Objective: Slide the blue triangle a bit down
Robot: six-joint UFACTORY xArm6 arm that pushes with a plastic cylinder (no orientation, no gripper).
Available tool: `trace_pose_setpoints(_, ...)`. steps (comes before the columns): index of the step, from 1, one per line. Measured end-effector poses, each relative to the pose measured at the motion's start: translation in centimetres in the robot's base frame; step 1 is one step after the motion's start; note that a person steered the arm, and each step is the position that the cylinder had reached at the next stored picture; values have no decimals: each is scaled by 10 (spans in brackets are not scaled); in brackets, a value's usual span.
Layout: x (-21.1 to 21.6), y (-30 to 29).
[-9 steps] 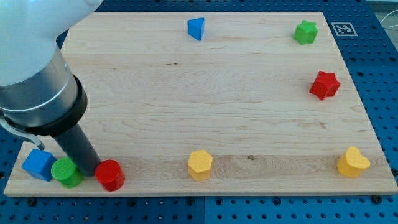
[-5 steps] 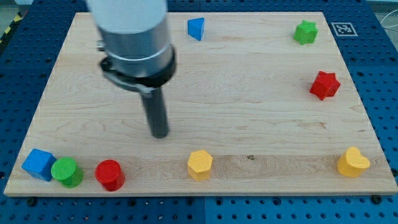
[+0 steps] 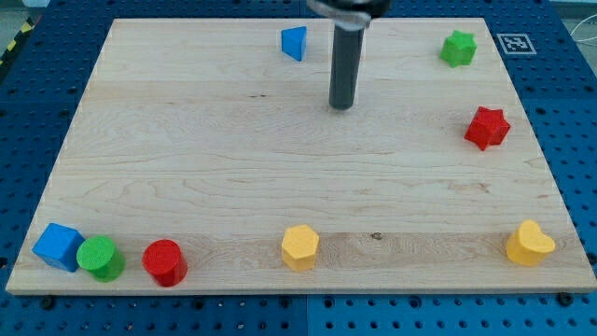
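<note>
The blue triangle is seen up-left of my tip, apart from it. No claw is fitted, nothing gripped. Approach from above the triangle is needed.

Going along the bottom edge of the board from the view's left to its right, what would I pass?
Blue cube → green cylinder → red cylinder → yellow hexagon block → yellow heart.
</note>
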State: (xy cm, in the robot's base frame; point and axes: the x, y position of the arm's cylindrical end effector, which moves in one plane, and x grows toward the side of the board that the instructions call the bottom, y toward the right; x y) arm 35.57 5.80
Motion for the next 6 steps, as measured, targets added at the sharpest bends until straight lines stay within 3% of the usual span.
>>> trace_pose_setpoints(2, -89, 10)
trace_pose_setpoints(4, -149, -12)
trace_pose_setpoints(6, -157, -20)
